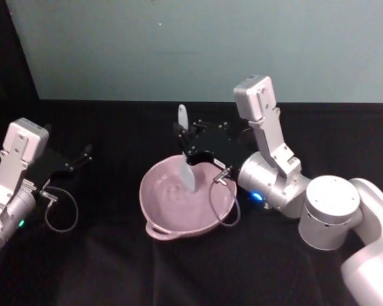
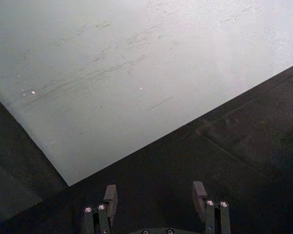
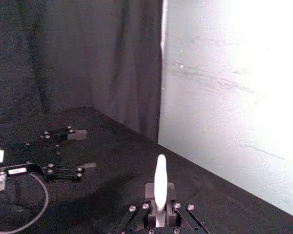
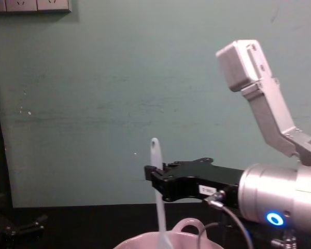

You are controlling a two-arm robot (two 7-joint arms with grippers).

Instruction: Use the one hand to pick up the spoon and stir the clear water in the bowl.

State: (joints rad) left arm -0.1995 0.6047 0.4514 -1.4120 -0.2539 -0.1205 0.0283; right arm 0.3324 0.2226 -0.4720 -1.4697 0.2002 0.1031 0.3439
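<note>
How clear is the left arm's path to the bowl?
Likely yes: only cloth lies between the open left tool and the bowl; the right tool holds the spoon at its far side.

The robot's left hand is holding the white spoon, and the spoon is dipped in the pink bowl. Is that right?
Not quite. It is the right hand that holds the white spoon, which is dipped in the pink bowl. The head view shows this. The left hand is open off to the side, holding nothing.
</note>
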